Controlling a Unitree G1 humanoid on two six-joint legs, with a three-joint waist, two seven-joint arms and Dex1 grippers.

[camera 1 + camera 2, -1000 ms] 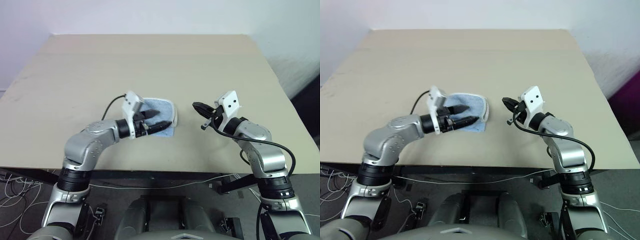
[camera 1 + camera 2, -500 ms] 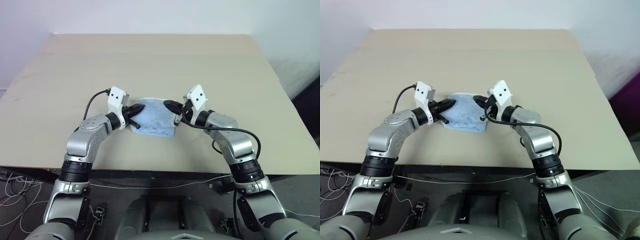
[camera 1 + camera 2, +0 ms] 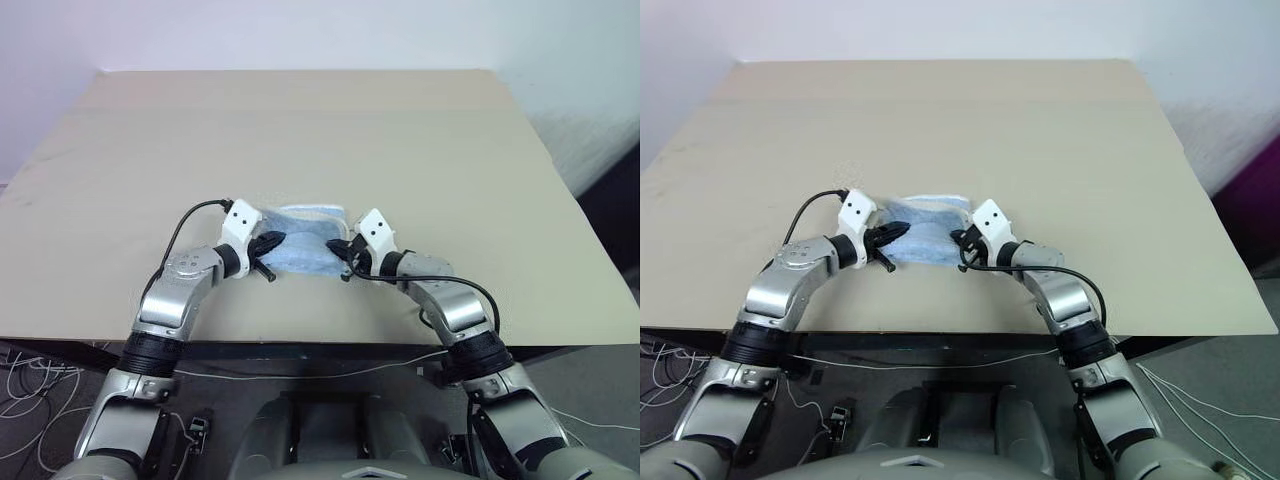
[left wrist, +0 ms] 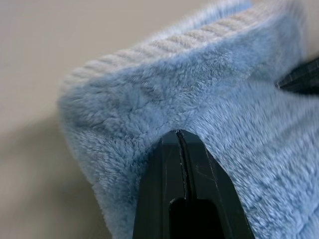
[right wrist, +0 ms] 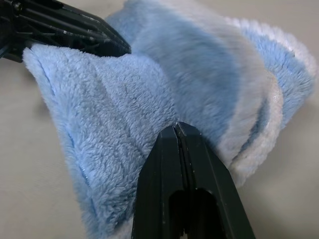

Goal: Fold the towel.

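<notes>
- The table is the broad tan surface on which everything rests. Because bare top lies ahead of both grippers, a lift that is too low could let the cloth drag along it, and the layers already stacked could be pulled askew by that friction.
- The towel is found bunched between the two grippers, near the table's front edge, with several light blue layers and white corded edging showing at its far side. It is judged to be partly folded. Since the cloth is soft and thick, only the top layer may be caught at either pinch, in which case the lower layers would be left behind and the fold would open.
- The left gripper is seen fully closed, its fingertips pressed together into the pile at the towel's left end. Whether cloth is actually trapped between them cannot be told for certain, so a slip is possible once tension is applied.
- The right gripper is likewise closed tight, its tips buried in the towel's right end. If the two grippers were moved unevenly, the cloth could be stretched or twisted between them, and the edges would land misaligned.
</notes>
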